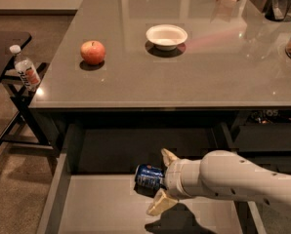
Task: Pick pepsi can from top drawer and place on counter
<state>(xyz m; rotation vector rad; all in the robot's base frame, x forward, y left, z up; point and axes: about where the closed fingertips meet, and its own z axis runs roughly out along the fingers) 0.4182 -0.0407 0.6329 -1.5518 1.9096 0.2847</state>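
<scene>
One pepsi can [148, 175] on its side inside the top drawer [101, 206], tool [156, 182] at its end, fingers [158, 205] spread apart.

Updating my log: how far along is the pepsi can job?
Done: the top drawer stands open. In hand: the tool, fingers open, straddles the pepsi can lying on its side in it. Left: grip, lift, set it on the counter.
</scene>
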